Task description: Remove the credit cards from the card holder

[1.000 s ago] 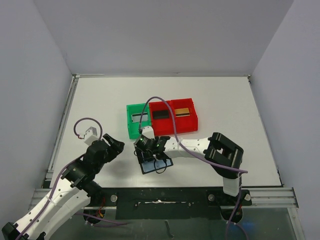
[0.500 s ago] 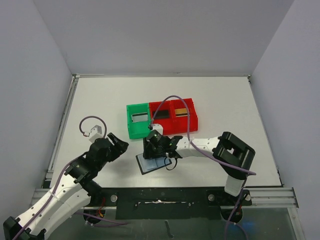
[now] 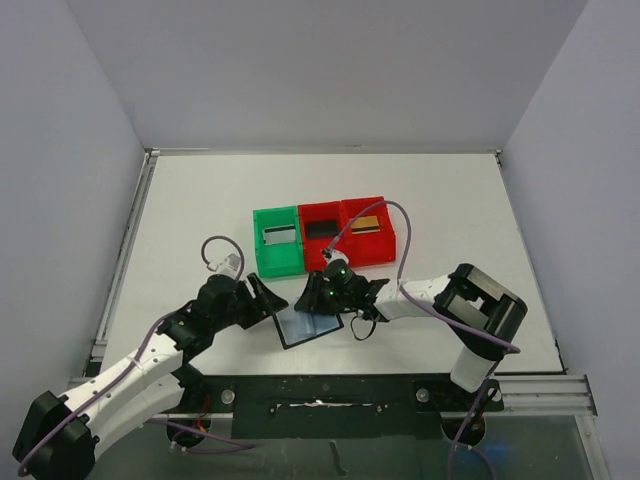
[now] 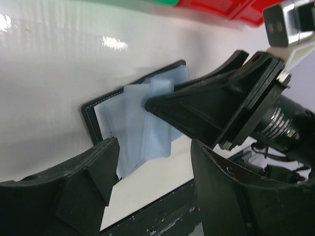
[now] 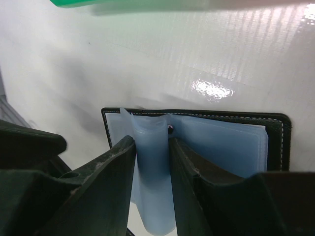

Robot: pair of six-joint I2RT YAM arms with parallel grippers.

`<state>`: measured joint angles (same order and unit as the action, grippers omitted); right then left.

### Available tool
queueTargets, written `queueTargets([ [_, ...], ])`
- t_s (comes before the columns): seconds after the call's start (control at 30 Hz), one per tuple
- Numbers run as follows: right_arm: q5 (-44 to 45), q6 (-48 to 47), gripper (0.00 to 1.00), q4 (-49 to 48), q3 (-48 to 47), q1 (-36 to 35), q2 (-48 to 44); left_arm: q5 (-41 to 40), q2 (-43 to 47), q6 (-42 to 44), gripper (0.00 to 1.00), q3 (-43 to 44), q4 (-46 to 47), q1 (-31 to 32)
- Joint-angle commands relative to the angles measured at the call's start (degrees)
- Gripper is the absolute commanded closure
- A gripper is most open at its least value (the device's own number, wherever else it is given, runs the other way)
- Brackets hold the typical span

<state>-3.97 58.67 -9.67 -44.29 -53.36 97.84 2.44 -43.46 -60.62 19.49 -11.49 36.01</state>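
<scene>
The card holder (image 3: pixel 300 329) lies open on the white table, its black cover down and its grey-blue pockets (image 5: pixel 221 142) up. My right gripper (image 5: pixel 151 172) is shut on a bundle of those pocket sleeves, which stand up pinched between both fingers. In the top view the right gripper (image 3: pixel 311 302) sits over the holder's far edge. My left gripper (image 3: pixel 267 303) is open just left of the holder, touching nothing; in its own view the left gripper (image 4: pixel 152 172) frames the holder (image 4: pixel 130 123). A silvery-grey card (image 3: pixel 278 236), a black card (image 3: pixel 321 229) and a gold card (image 3: pixel 367 222) lie in the bins.
A green bin (image 3: pixel 279 263) and two joined red bins (image 3: pixel 366 250) stand in a row just behind the holder. The table's near edge with its black rail (image 3: pixel 320 385) runs close in front of the holder. Purple cables loop over both arms.
My right gripper has narrowed onto the holder's pocket sleeves and moved slightly right. My left arm has swung right, up to the holder's left edge. The holder has stayed flat in the same place.
</scene>
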Motion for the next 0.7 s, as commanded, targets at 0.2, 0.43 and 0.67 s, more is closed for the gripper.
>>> queueTargets([
  [0.2, -4.7, 5.1, 0.65, -8.2, 8.1, 3.1, -0.4, 14.3, -9.4, -2.3, 0.41, -4.3, 23.5, 0.0],
  [0.43, -2.5, 1.9, 0.59, -2.5, 4.8, 2.2, -0.1, 8.0, -6.9, -3.4, 0.48, -3.5, 16.7, 0.3],
  [0.67, 7.1, -3.4, 0.36, 12.8, -5.5, -2.5, 1.5, -11.4, 9.2, -5.2, 0.44, 1.7, -8.1, 0.0],
])
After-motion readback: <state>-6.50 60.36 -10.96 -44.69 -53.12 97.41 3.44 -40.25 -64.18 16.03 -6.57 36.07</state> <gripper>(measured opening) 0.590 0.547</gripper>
